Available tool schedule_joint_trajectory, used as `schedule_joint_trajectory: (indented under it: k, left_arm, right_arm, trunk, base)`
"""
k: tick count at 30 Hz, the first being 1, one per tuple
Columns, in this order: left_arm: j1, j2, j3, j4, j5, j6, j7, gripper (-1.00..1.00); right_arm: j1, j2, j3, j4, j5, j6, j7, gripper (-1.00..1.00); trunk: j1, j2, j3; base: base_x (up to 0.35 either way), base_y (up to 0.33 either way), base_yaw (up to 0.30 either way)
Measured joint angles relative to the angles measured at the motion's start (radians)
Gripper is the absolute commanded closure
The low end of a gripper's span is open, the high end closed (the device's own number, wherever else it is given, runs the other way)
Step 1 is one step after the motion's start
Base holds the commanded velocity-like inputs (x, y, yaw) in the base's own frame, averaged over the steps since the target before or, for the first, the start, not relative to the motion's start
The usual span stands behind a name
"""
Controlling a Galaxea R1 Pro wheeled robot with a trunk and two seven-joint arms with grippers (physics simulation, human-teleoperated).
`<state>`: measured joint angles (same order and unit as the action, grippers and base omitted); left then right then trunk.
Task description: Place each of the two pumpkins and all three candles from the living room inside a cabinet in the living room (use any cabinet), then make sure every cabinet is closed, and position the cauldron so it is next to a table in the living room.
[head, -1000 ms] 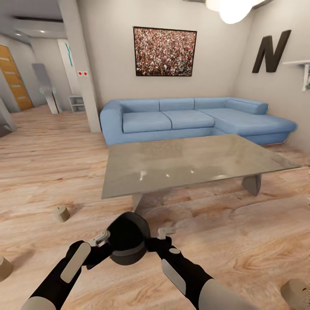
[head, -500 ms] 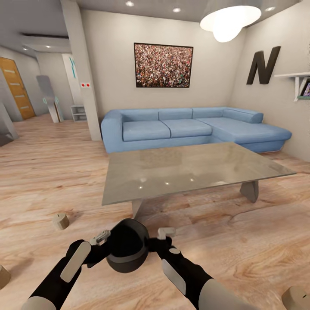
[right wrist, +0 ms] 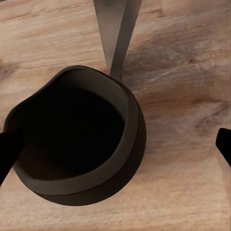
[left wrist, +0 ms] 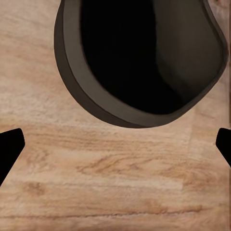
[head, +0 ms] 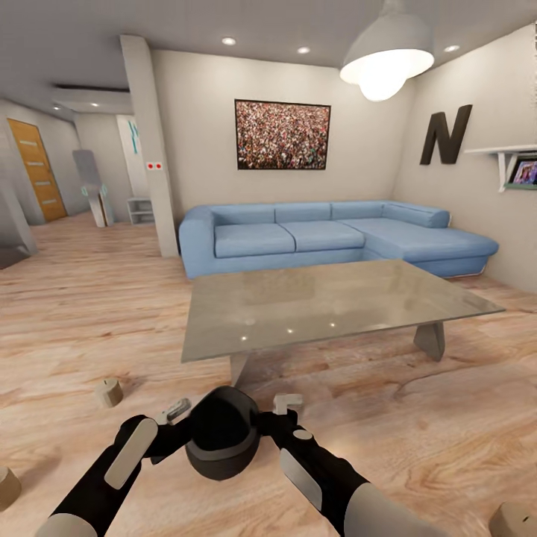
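While the head view looks across the living room, the cauldron [head: 221, 434] sits low in the foreground between the left gripper [head: 176, 412] and the right gripper [head: 287, 403], just short of the near edge of the table [head: 328, 302]. Whether the cauldron is carried or resting on the wooden floor [head: 89, 313] cannot be told from this view. Both grippers stand close against its sides. Beyond the table stands a blue sofa [head: 328, 235], and small tan cylinders [head: 109, 392] lie on the floor to the left. From the left wrist view, the cauldron [left wrist: 144, 57] shows its wide dark mouth and thick rim, with the two dark fingertips [left wrist: 8, 149] spread wide and well apart from it; this pincer is released. From the right wrist view, the cauldron [right wrist: 77, 144] lies between the spread fingertips [right wrist: 7, 151], with one tip at or against its wall and the other well clear, so this pincer also stands released, not clenched. A grey table leg [right wrist: 115, 33] appears just beyond the rim. Judged by its look, the pot is rigid, thick-walled and probably heavier than it is fragile; its round matte belly offers little purchase, so the rim is the better place to take hold. Open floor remains on both sides, but the table's overhanging edge and leg limit forward travel.
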<state>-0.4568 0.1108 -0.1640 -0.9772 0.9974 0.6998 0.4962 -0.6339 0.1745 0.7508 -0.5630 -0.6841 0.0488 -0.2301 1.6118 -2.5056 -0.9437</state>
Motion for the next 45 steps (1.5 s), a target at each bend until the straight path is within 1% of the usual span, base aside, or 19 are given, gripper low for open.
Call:
schedule_joint_trajectory:
  k: [6, 15, 26, 34, 45]
  left_arm:
    - [0.0, 0.0, 0.0, 0.0, 0.0, 0.0, 0.0, -1.0]
    - [0.0, 0.001, 0.0, 0.0, 0.0, 0.0, 0.0, -1.0]
    - [0.0, 0.0, 0.0, -0.001, 0.0, 0.0, 0.0, -1.0]
    - [0.0, 0.001, 0.0, -0.001, 0.0, 0.0, 0.0, -1.0]
    - [0.0, 0.001, 0.0, -0.001, 0.0, 0.0, -0.001, -1.0]
  right_arm:
    - [0.001, 0.0, 0.0, -0.001, 0.0, 0.001, -0.001, -1.0]
    - [0.001, 0.0, -0.001, -0.001, 0.0, 0.002, 0.0, -1.0]
    - [0.001, 0.0, -0.001, -0.001, 0.0, 0.002, 0.0, -1.0]
    - [0.001, 0.0, 0.0, -0.001, 0.0, 0.002, 0.0, -1.0]
    - [0.0, 0.0, 0.0, -0.002, 0.0, 0.002, 0.0, -1.0]
  trunk:
    - [-0.002, 0.001, 0.024]
    - [-0.006, 0.004, 0.067]
    - [-0.012, 0.007, 0.12]
    - [-0.043, 0.063, 0.148]
    - [-0.085, 0.14, 0.192]
  base:
    - [-0.146, 0.033, -0.057]
    - [-0.27, 0.086, -0.226]
    - [-0.034, 0.008, -0.242]
    - [-0.006, 0.001, -0.087]
    - [-0.267, 0.077, -0.176]
